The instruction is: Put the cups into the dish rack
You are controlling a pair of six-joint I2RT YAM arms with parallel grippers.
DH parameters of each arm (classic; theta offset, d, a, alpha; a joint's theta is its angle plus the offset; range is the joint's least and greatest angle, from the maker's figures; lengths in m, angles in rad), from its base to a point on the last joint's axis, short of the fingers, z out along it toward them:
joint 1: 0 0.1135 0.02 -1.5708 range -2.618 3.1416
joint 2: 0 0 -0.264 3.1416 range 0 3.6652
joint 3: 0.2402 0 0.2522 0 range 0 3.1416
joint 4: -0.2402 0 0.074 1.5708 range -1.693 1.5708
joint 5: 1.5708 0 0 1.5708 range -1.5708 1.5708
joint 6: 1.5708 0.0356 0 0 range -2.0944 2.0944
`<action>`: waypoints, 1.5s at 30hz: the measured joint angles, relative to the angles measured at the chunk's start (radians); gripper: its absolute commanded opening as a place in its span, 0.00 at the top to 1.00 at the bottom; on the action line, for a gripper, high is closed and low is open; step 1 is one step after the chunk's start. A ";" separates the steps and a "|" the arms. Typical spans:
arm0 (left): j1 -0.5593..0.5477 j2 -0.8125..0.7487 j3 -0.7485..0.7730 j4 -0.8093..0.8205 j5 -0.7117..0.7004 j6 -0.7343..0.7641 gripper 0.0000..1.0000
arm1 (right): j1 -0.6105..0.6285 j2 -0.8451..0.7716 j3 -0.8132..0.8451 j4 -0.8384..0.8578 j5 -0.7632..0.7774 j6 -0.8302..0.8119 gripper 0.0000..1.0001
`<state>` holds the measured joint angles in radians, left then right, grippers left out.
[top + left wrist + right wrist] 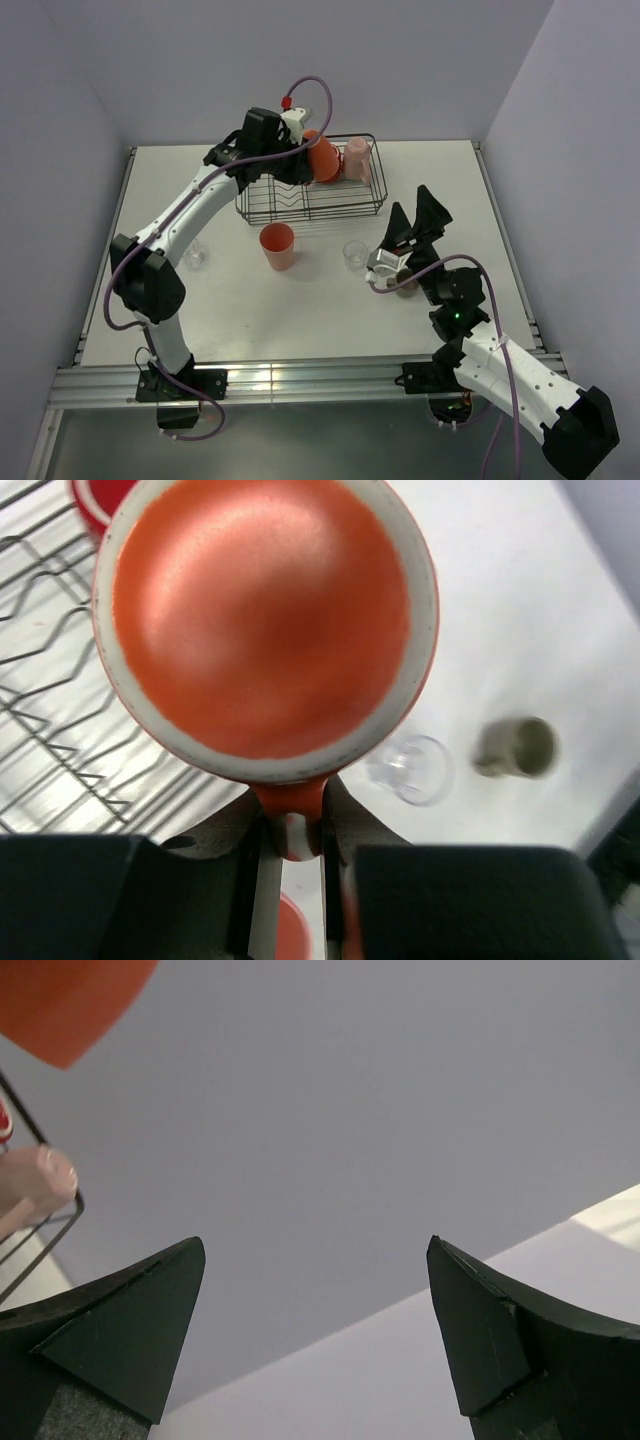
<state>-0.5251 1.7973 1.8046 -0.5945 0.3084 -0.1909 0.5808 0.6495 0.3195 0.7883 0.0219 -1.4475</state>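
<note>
White table [300, 315], left fingers [236, 842] clamped on handle of orange mug [260, 620] over dish rack [310, 206], right fingers [130, 1332] wide apart

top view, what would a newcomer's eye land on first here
The orange mug fills the left wrist view, pinched by its handle in the left gripper up at the dish rack. On the table in front of the rack stands a salmon tumbler, and right of it the right gripper gapes wide open, holding nothing.

White arm links [190, 215], black joints [150, 285], purple cables [322, 82], black wedge-shaped gripper fingers [130, 1330].
</note>
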 measured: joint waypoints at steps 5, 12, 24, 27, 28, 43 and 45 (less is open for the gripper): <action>-0.015 0.076 0.014 0.010 -0.113 0.027 1.00 | -0.048 0.004 -0.002 -0.046 0.032 0.038 0.00; -0.035 0.205 0.090 0.028 -0.216 0.071 1.00 | -0.051 -0.009 -0.002 -0.101 0.107 0.121 0.00; -0.054 0.336 0.145 0.063 -0.278 0.102 1.00 | -0.064 -0.024 -0.002 -0.165 0.162 0.198 0.00; -0.059 0.358 0.151 0.078 -0.282 0.105 1.00 | -0.064 -0.025 -0.002 -0.171 0.166 0.202 0.00; -0.060 0.363 0.153 0.080 -0.282 0.105 1.00 | -0.064 -0.025 -0.002 -0.173 0.169 0.203 0.00; -0.080 0.404 0.149 0.123 -0.284 0.122 1.00 | -0.081 -0.025 -0.002 -0.185 0.172 0.216 0.00; -0.080 0.404 0.139 0.130 -0.283 0.130 1.00 | -0.082 -0.025 -0.002 -0.187 0.172 0.218 0.00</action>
<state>-0.6048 2.2013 1.9438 -0.4648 0.0250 -0.0612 0.4992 0.6243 0.3180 0.6010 0.1944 -1.2297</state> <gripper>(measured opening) 0.221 0.998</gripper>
